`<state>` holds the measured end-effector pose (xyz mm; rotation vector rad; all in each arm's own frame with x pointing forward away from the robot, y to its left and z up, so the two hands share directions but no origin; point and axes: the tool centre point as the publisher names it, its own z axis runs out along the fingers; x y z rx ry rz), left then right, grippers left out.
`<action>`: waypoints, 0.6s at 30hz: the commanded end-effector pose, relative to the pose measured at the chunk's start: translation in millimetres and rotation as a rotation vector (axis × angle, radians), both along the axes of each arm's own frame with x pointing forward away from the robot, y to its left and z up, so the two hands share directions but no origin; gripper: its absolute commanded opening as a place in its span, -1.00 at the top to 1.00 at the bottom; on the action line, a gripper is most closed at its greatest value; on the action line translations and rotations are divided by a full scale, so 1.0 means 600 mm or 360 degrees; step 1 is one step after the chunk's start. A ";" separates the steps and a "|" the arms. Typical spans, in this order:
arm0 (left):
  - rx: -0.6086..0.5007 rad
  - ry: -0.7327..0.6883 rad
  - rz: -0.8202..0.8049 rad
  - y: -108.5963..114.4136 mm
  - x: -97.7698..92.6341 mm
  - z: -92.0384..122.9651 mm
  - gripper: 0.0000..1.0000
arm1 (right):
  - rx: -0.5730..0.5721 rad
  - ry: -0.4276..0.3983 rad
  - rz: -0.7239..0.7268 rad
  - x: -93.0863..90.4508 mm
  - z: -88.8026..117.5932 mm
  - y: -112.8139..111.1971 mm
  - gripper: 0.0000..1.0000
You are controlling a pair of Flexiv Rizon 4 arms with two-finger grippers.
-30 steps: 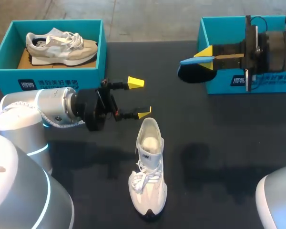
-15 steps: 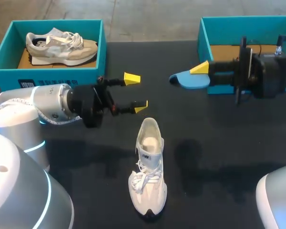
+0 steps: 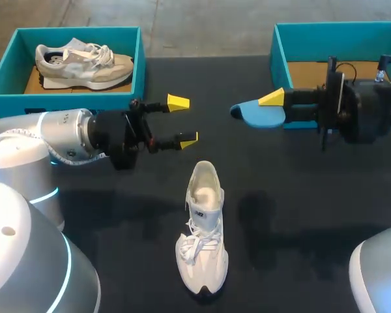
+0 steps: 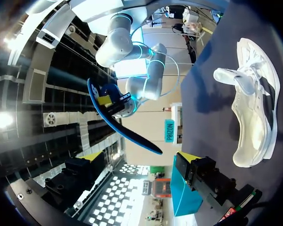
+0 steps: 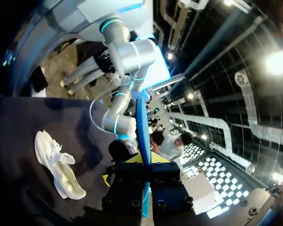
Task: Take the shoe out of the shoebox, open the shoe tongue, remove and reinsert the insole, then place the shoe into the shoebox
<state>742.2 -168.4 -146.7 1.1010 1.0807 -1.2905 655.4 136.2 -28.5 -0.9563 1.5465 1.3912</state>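
right gripper [image 3: 274,107] clamped on blue insole [image 3: 253,115], far-right of white shoe [image 3: 202,228]; left gripper [image 3: 182,120] wide open, empty, just far-left of its heel, not touching

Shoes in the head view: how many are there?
2. A beige shoe lies in the left shoebox; a white shoe sits on the table near the middle. The right shoebox is partly hidden by the right arm.

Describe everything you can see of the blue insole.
The insole is a thin, flat, bright blue sheet, dark underneath at its rounded tip, and looks like foam. It is out of the white shoe, held above the table, clamped at one end in the right gripper, and points toward the left gripper.
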 end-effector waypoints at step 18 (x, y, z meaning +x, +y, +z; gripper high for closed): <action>0.0008 0.0001 0.0012 -0.004 0.005 0.004 -1.00 | 0.0057 -0.0388 0.0107 0.003 -0.027 0.018 1.00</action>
